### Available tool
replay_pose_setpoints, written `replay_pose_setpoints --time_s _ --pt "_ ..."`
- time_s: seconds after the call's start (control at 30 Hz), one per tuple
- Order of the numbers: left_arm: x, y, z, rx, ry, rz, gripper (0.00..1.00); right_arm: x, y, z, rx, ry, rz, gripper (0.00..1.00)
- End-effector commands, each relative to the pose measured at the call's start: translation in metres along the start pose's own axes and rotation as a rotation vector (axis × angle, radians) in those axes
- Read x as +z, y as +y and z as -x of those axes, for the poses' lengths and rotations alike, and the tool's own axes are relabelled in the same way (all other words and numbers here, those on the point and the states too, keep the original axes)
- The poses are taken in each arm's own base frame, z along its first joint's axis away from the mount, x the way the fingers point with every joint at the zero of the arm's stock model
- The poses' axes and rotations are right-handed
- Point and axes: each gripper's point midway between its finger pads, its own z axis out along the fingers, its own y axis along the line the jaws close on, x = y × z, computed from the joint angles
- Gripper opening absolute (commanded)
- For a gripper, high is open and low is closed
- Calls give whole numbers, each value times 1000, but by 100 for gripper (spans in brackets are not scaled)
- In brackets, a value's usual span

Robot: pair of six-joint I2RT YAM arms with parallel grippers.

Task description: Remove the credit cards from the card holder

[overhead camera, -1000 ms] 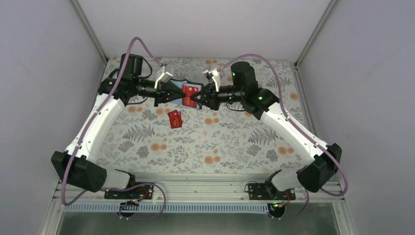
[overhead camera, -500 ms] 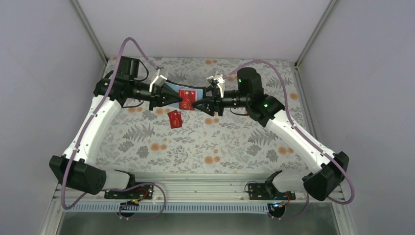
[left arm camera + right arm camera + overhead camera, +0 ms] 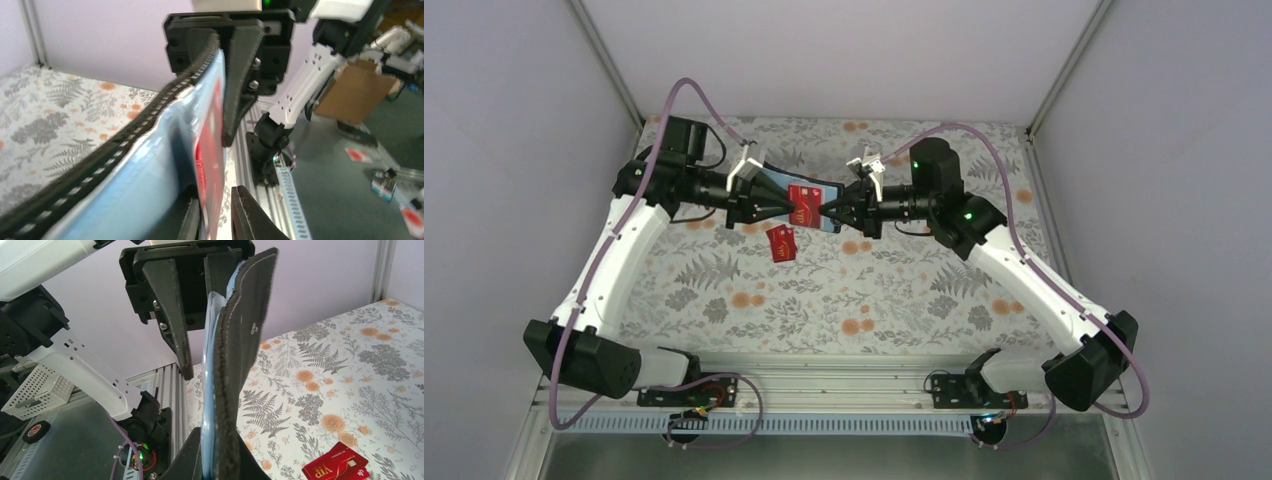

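The black card holder (image 3: 824,186) hangs in the air between my two grippers, open, with its light blue inner face (image 3: 125,165) showing. My right gripper (image 3: 826,210) is shut on its edge, pinching the black outer flap (image 3: 245,340) and the blue lining together (image 3: 220,460). A red credit card (image 3: 804,202) sticks out of the holder. My left gripper (image 3: 786,208) is slightly open around this card's edge (image 3: 212,165), fingertips either side (image 3: 217,217). Another red card (image 3: 781,243) lies flat on the table below, also in the right wrist view (image 3: 337,467).
The table wears a floral cloth (image 3: 874,290). Grey walls close it in at the back and both sides. A metal rail (image 3: 844,375) with the arm bases runs along the near edge.
Both grippers have shifted slightly toward the near edge and the arms' elbows have swung outward. The holder has turned so the red card's face shows more. The loose card on the table has not moved.
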Motion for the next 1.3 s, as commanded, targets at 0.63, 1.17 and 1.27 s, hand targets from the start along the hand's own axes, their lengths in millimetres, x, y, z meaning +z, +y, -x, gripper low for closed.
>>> replay_pose_setpoints --time_s 0.63,1.17,1.27 --pt "-10 -20 9 100 -14 1 2 -14 8 2 -62 -9 9 20" --pt "-10 -23 12 79 -42 -35 2 -6 12 7 -45 -27 91 12" --pt "-10 -23 12 83 -39 -32 2 -7 9 8 -46 -28 70 4"
